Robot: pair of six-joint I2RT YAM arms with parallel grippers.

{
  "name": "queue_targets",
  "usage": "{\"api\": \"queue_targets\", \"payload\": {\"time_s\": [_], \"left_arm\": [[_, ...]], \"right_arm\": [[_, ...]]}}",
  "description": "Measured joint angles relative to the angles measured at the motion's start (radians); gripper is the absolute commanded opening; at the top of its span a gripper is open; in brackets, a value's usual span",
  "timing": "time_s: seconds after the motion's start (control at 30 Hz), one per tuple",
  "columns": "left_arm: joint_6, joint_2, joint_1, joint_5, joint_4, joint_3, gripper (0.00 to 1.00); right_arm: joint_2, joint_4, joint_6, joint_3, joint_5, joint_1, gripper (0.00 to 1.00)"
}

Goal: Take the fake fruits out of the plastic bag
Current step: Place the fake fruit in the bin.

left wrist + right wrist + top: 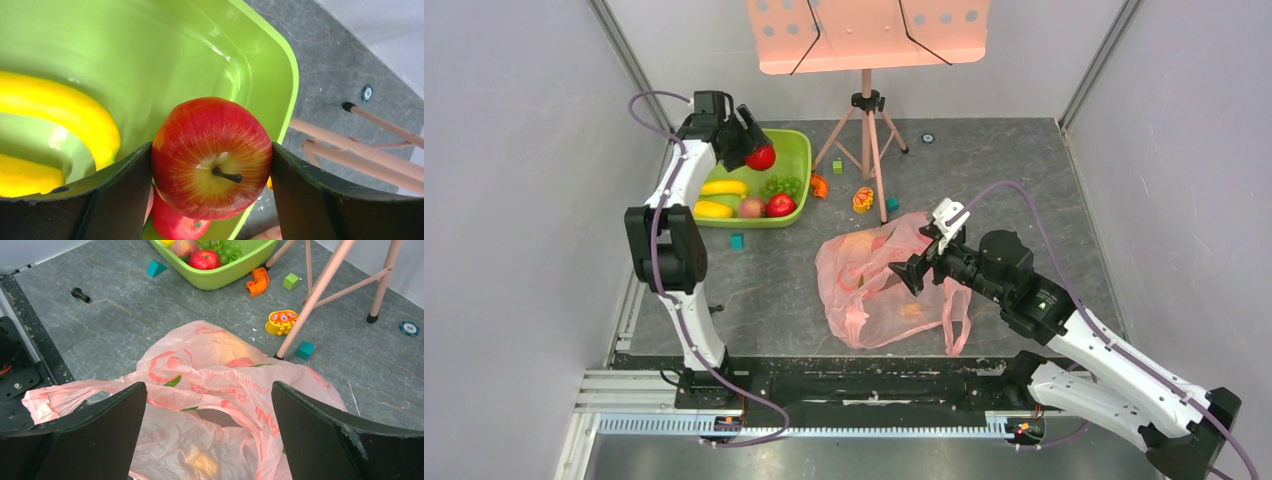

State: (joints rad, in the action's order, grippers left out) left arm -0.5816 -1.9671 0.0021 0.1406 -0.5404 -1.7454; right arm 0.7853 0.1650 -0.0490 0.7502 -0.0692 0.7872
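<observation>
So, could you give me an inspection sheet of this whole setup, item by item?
Surface: grey stone-look table.
Job's things: pink plastic bag lies crumpled mid-table, with a yellowish shape showing through it. The green basin holds bananas, a peach, a second apple and grapes.
Clutter: small cubes, orange curved piece, yellow toy, round disc.
Grippers: left pincer is shut on a red apple over the basin; right pincer is open above the bag.
Cables: a purple cable runs along each arm.
Surroundings: pink music stand, plain grey walls.
</observation>
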Motion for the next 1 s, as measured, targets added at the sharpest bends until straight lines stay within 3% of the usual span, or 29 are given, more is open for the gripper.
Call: {"api": "queue_targets", "payload": {"time_s": [0.23, 0.67, 1.0], "left_arm": [[0.001, -0.146, 0.021, -0.030, 0.008, -0.127, 0.53], [-0.001, -0.262, 0.015, -0.006, 0.113, -0.131, 0.56], [0.000, -0.331, -0.063, 0.019, 0.154, -0.174, 0.64]], "right_arm": [[0.019, 0.006, -0.014, -0.011, 0.019, 0.000, 0.98], [0.062, 0.017, -0.040, -0.034, 0.048, 0.000, 0.98], [0.062, 0.018, -0.050, -0.056, 0.049, 0.000, 0.98]]}}
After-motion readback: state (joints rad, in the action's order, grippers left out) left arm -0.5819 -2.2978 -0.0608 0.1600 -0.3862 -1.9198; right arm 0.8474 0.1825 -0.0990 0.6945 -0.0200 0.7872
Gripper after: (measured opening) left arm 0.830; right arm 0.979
